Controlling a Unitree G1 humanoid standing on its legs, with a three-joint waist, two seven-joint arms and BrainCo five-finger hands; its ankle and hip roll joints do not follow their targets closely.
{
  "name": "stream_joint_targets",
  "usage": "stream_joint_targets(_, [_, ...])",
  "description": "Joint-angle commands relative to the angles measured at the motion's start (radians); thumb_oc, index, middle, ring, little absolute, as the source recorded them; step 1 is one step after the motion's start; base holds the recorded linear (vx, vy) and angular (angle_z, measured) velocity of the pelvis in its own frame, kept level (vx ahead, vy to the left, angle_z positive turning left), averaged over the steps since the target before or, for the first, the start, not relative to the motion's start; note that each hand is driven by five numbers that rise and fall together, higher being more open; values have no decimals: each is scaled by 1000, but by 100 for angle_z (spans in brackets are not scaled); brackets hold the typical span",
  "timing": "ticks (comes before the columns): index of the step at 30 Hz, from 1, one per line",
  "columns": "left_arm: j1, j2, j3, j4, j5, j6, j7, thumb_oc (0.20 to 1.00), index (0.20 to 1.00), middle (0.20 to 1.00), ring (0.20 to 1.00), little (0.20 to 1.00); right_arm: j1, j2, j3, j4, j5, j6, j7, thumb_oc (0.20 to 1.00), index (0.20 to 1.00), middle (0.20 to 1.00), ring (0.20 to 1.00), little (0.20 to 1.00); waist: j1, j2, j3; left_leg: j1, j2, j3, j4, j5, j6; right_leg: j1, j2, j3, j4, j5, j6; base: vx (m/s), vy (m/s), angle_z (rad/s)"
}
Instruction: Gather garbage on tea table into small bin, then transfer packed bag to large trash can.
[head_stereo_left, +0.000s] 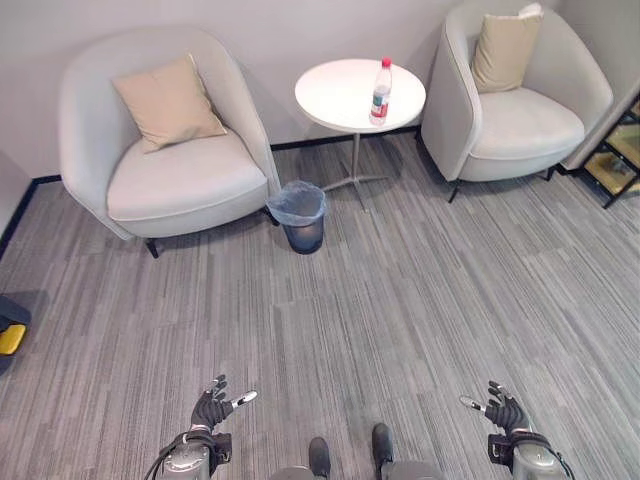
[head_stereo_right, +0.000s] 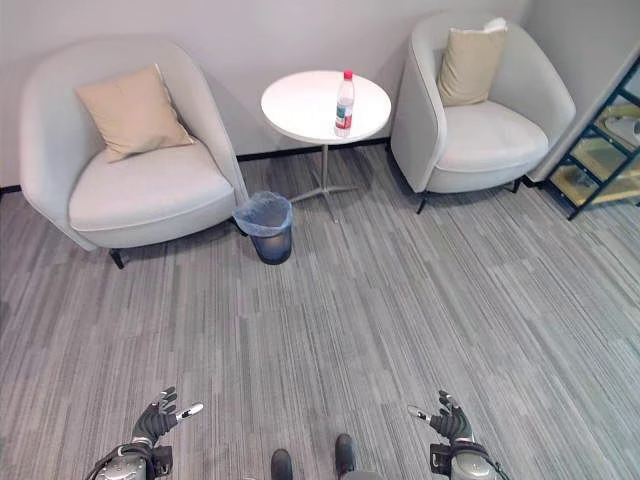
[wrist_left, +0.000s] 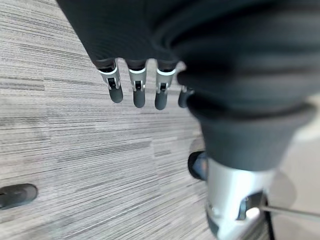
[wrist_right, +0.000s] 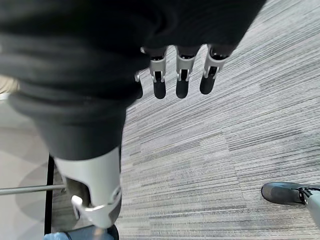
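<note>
A clear plastic bottle (head_stereo_left: 380, 92) with a red cap and red label stands upright on the round white tea table (head_stereo_left: 335, 95) by the far wall. On the floor left of the table's leg sits a small dark bin (head_stereo_left: 300, 216) lined with a pale blue bag. My left hand (head_stereo_left: 211, 409) and right hand (head_stereo_left: 505, 411) hang low at the near edge of the eye views, far from the table, fingers straight and holding nothing. The left wrist view shows the left hand's fingers (wrist_left: 138, 90) over bare carpet; the right hand's fingers (wrist_right: 182, 81) in the right wrist view likewise.
Two pale grey armchairs flank the table, the left armchair (head_stereo_left: 165, 150) and the right armchair (head_stereo_left: 520, 100), each with a tan cushion. A metal shelf (head_stereo_right: 605, 145) stands at the far right. A yellow and black object (head_stereo_left: 12, 325) lies at the left edge. Open grey carpet (head_stereo_left: 400, 310) lies between me and the table.
</note>
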Motion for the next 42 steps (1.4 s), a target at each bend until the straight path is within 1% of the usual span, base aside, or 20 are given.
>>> stream_joint_targets(1, [-19, 45, 26, -44, -36, -49, 26, 1000, 1000, 1000, 1000, 1000, -51, -16, 4, -44, -1, -25, -12, 1000, 1000, 1000, 1000, 1000, 15, -12, 5, -30, -16, -80, 189, -209, -14, -46, -82, -58, 225, -165, 107, 45, 74, -42])
stream_joint_targets(3, [-17, 42, 27, -42, -34, -50, 28, 1000, 1000, 1000, 1000, 1000, -53, -20, 7, -55, -8, -23, -11, 1000, 1000, 1000, 1000, 1000, 16, -12, 10, -17, -19, -74, 186, -217, -13, -60, -87, -74, 222, -155, 107, 87, 6, -29])
stream_joint_targets(5, [-26, 37, 29, -38, -44, -52, 34, 1000, 1000, 1000, 1000, 1000, -71, -26, 17, -75, -19, -25, -18, 1000, 1000, 1000, 1000, 1000, 9, -10, 26, 32, -22, -60, 170, -236, -13, -123, -93, -140, 138, -92, 106, 212, -82, -48])
stream_joint_targets(6, [-26, 36, 29, -38, -44, -52, 34, 1000, 1000, 1000, 1000, 1000, -70, -26, 17, -75, -20, -24, -18, 1000, 1000, 1000, 1000, 1000, 8, -8, 27, 33, -21, -61, 170, -236, -14, -120, -92, -142, 137, -92, 106, 197, -86, -52])
stream_joint_targets(8, [-31, 31, 30, -41, -44, -55, 40, 1000, 1000, 1000, 1000, 1000, -68, -26, 26, -96, -35, -24, -17, 1000, 1000, 1000, 1000, 1000, -1, -3, 40, 64, -18, -62, 167, -248, -22, -161, -108, -207, 113, -74, 108, 224, -129, -17])
stream_joint_targets(10, [-35, 30, 23, -42, -40, -58, 38, 1000, 1000, 1000, 1000, 1000, -54, -30, 20, -118, -39, -25, -18, 1000, 1000, 1000, 1000, 1000, -12, -3, 42, 81, -22, -80, 174, -261, -31, -157, -111, -195, 107, -78, 108, 256, -153, 22])
stream_joint_targets(13, [-35, 10, 6, -37, -35, -55, 37, 1000, 1000, 1000, 1000, 1000, -28, -28, 3, -130, -28, -37, -18, 1000, 1000, 1000, 1000, 1000, -26, 1, 19, 102, 5, -108, 194, -271, -66, -140, -99, -179, 125, -80, 72, 252, -209, 66])
stream_joint_targets(15, [-41, 6, -7, -37, -35, -49, 28, 1000, 1000, 1000, 1000, 1000, -18, -29, -5, -133, -19, -40, -12, 1000, 1000, 1000, 1000, 1000, -38, 12, 11, 98, 44, -107, 228, -233, -107, -116, -85, -195, 123, -102, 49, 228, -310, 54])
stream_joint_targets(16, [-64, 0, -29, -30, -37, -43, 19, 1000, 1000, 1000, 1000, 1000, -21, -39, -3, -123, -9, -46, -16, 1000, 1000, 1000, 1000, 1000, -42, 11, 23, 19, 84, -103, 387, -140, -145, -63, -66, -209, 101, -134, 9, 212, -344, 62])
stream_joint_targets(17, [-72, -2, -35, -25, -40, -43, 17, 1000, 1000, 1000, 1000, 1000, -24, -43, -1, -118, -6, -49, -18, 1000, 1000, 1000, 1000, 1000, -45, 12, 26, 2, 100, -93, 416, -115, -153, -45, -56, -217, 91, -149, -2, 202, -335, 66])
stream_joint_targets(18, [-80, -2, -42, -22, -40, -42, 17, 1000, 1000, 1000, 1000, 1000, -24, -45, 1, -116, -1, -47, -19, 1000, 1000, 1000, 1000, 1000, -44, 8, 29, -15, 115, -82, 435, -98, -151, -29, -50, -220, 87, -164, -13, 231, -211, 32])
stream_joint_targets(19, [-101, -4, -64, -19, -37, -39, 14, 1000, 1000, 1000, 1000, 1000, -36, -54, 6, -107, 6, -44, -18, 1000, 1000, 1000, 1000, 1000, -35, -2, 31, -63, 97, -80, 382, -142, -125, -1, -46, -216, 68, -186, -13, 186, -143, 2])
stream_joint_targets(22, [-114, -1, -77, -13, -29, -37, 13, 1000, 1000, 1000, 1000, 1000, -38, -57, 7, -103, 11, -45, -19, 1000, 1000, 1000, 1000, 1000, -31, -16, 31, -120, 82, -67, 328, -159, -113, 21, -55, -225, 49, -195, -7, 153, -61, 7])
stream_joint_targets(24, [-116, 2, -79, -19, -25, -36, 12, 1000, 1000, 1000, 1000, 1000, -38, -59, 10, -103, 14, -46, -21, 1000, 1000, 1000, 1000, 1000, -20, -19, 36, -172, 69, -69, 272, -117, -114, 42, -45, -221, 36, -204, -7, 163, -35, 23])
stream_joint_targets(27, [-107, 5, -75, -27, -25, -31, 21, 1000, 1000, 1000, 1000, 1000, -38, -44, 22, -85, 17, -39, -35, 1000, 1000, 1000, 1000, 1000, 16, -17, 50, -276, 69, -62, 169, 1, -131, 101, -12, -200, 19, -230, -6, 254, 1, 3])
stream_joint_targets(31, [-90, 8, -64, -35, -28, -29, 23, 1000, 1000, 1000, 1000, 1000, -33, -36, 29, -77, 2, -30, -34, 1000, 1000, 1000, 1000, 1000, 33, -14, 45, -290, 72, -42, 143, 34, -131, 142, 2, -168, 29, -259, -4, 240, 74, -11])
stream_joint_targets(35, [-64, 13, -50, -35, -23, -26, 16, 1000, 1000, 1000, 1000, 1000, -33, -16, 32, -76, -13, -24, -25, 1000, 1000, 1000, 1000, 1000, 42, -29, 19, -277, 65, -28, 181, 9, -105, 187, -31, -136, 46, -282, 13, 322, 154, -32])
stream_joint_targets(39, [-54, 29, -34, -51, -31, -30, 18, 1000, 1000, 1000, 1000, 1000, -45, -3, 52, -88, -28, -20, -11, 1000, 1000, 1000, 1000, 1000, 61, -51, 7, -277, 52, 4, 241, -56, -73, 177, -80, -103, 86, -284, 46, 250, 181, -50])
stream_joint_targets(40, [-54, 38, -29, -54, -33, -32, 17, 1000, 1000, 1000, 1000, 1000, -55, 0, 62, -87, -35, -17, -2, 1000, 1000, 1000, 1000, 1000, 72, -56, 3, -276, 44, 12, 260, -86, -54, 155, -97, -96, 127, -276, 63, 237, 210, -52])
stream_joint_targets(42, [-57, 50, -25, -59, -34, -34, 14, 1000, 1000, 1000, 1000, 1000, -70, -7, 66, -90, -40, -18, 4, 1000, 1000, 1000, 1000, 1000, 77, -52, 5, -269, 37, 12, 261, -105, -36, 114, -110, -98, 205, -263, 83, 178, 175, -27])
